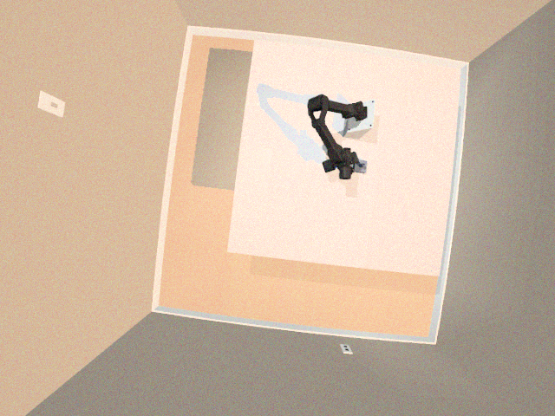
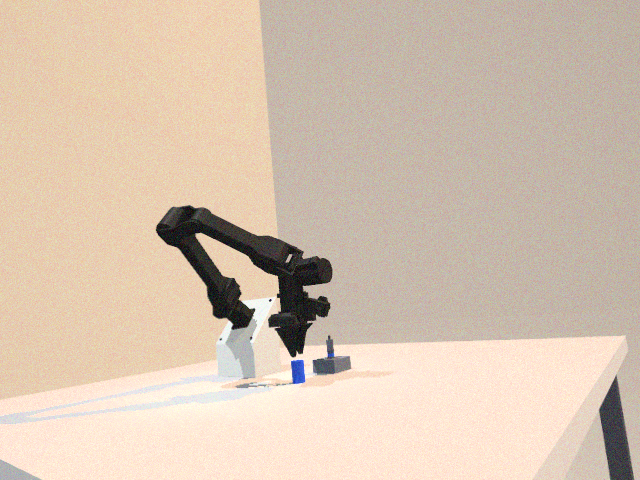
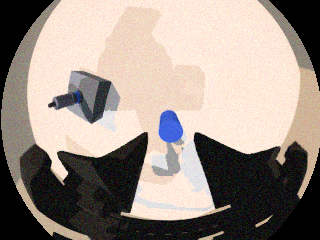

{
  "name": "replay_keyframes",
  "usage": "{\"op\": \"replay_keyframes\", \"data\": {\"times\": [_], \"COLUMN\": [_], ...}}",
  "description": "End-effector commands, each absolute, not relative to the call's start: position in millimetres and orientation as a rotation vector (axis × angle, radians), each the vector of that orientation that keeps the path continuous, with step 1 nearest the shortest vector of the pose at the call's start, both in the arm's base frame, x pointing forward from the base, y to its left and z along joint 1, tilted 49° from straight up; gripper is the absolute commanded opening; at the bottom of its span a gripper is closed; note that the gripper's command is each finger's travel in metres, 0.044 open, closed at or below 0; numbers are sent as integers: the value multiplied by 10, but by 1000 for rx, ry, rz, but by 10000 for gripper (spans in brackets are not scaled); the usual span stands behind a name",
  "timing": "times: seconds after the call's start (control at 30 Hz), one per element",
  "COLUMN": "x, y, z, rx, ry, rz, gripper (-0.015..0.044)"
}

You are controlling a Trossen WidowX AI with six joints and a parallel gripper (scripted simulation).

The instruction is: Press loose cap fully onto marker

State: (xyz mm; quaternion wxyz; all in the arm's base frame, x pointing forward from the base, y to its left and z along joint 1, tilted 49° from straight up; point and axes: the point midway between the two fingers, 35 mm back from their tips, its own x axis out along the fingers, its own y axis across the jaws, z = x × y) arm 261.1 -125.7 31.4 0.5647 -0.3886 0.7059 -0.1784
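Observation:
The blue cap [image 2: 297, 371] [image 3: 171, 126] stands upright and loose on the table. My gripper [image 2: 295, 353] [image 3: 170, 138] [image 1: 346, 172] points straight down just above the cap, open, with a finger to either side of it in the wrist view and nothing held. The dark marker [image 2: 329, 346] [image 3: 64, 100] stands upright in the grey holder block [image 2: 331, 364] [image 3: 90, 94] [image 1: 362, 166], a short way to the right of the cap in the side view. In the overhead view the arm hides the cap.
The arm's white base mount [image 2: 241, 352] [image 1: 365, 117] stands just behind the cap. The pale table top [image 2: 439, 413] [image 1: 313, 224] spreads wide to the front and right; its right edge [image 2: 610, 372] drops off by a dark leg.

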Motion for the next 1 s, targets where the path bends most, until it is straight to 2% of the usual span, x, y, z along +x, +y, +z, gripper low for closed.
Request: {"op": "replay_keyframes", "data": {"times": [0.0, 0.9, 0.97], "x": [2598, 2561, 2565], "y": [-1309, -1621, -1620], "z": [268, 11, 10], "rx": [-919, -923, -923], "ry": [1666, 1666, 1666], "rz": [-419, -423, -423], "gripper": [250, 250, 197]}}
